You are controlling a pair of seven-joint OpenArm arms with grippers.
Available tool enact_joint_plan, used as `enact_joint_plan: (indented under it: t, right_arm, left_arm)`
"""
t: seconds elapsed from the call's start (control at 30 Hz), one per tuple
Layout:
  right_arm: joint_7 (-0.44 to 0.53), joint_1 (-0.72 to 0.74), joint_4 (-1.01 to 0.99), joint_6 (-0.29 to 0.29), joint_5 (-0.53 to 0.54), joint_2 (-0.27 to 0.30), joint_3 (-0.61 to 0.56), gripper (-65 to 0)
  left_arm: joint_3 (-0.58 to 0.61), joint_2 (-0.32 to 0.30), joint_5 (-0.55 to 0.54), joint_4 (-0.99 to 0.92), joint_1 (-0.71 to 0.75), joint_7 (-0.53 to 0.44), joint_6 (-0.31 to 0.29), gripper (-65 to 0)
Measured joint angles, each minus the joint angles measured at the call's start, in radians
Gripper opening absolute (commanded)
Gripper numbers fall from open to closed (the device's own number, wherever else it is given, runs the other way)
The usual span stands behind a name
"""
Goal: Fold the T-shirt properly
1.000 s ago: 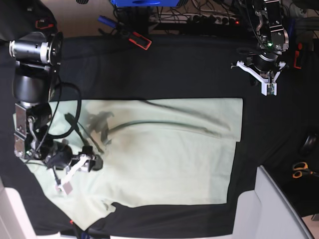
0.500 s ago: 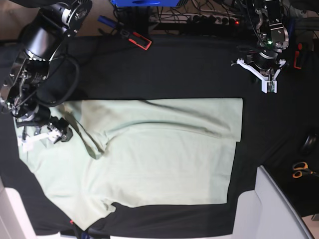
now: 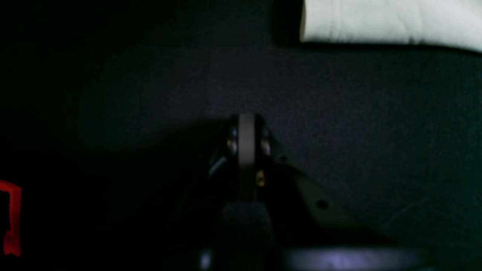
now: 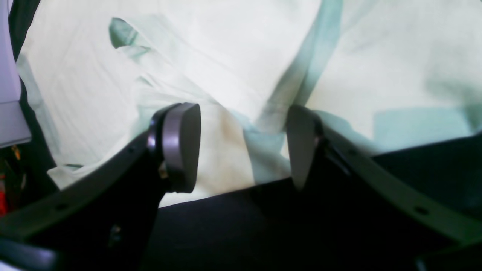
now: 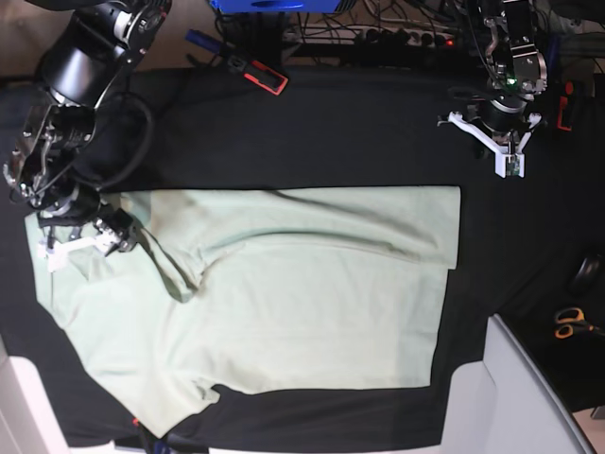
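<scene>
Currently, going left to right in the base view: my right end effector [image 5: 57,253] sits at the far left edge of the T-shirt [image 5: 284,293], low over the sleeve area. The right wrist view shows its two fingers [image 4: 180,146] spread apart with wrinkled mint cloth visible in the gap between them; nothing is clamped, and I can't tell whether the pads touch the fabric.

T-shirt lies partly folded across the middle of the worktop [image 5: 359,123], on the black tablecloth. Its straight edge is on the right, the sleeves and neck end on the left. A long crease runs diagonally across the upper half, and the lower-left sleeve pokes out toward the bottom edge.

A red-and-black tool [image 5: 266,77] lies on the tablecloth above the shirt, well apart from it.

My left end effector [image 5: 510,163] is at the upper right, hanging over bare black tablecloth just above the shirt's top-right corner, not touching it. The left wrist view shows its fingers [image 3: 246,150] pressed together with nothing between them, and the shirt corner [image 3: 388,20] lies ahead at the top of that view.

Scissors with orange handles [image 5: 570,323] lie at the far right, off the shirt.
</scene>
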Motion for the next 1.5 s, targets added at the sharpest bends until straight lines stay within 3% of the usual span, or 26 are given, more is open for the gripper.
enact_joint_plan:
  t: [0.2,0.37,0.43,0.97,1.3,1.5]
  right_arm:
    - [0.045,0.002,-0.068,0.0,-0.002,0.001,0.0,-32.1]
    - [0.051,0.021,-0.125,0.0,-0.002,0.019,-0.004,-58.6]
    - [0.052,0.032,-0.134,0.0,-0.002,0.022,-0.002,-62.8]
    - [0.041,0.134,-0.14,-0.007,-0.005,0.044,-0.01,-64.9]
    - [0.052,0.244,-0.318,-0.004,-0.008,0.133,-0.011,-64.9]
    - [0.052,0.288,-0.331,-0.005,-0.01,0.144,-0.02,-64.9]
  left_arm:
    - [0.0,0.0,0.0,0.0,0.0,0.0,0.0,-65.0]
    - [0.0,0.0,0.0,0.0,0.0,0.0,0.0,-65.0]
    - [0.0,-0.001,0.0,0.0,0.0,0.0,0.0,-65.0]
    - [0.0,0.0,0.0,0.0,0.0,0.0,0.0,-65.0]
    - [0.0,-0.001,0.0,0.0,0.0,0.0,0.0,-65.0]
    - [0.0,-0.001,0.0,0.0,0.0,0.0,0.0,-65.0]
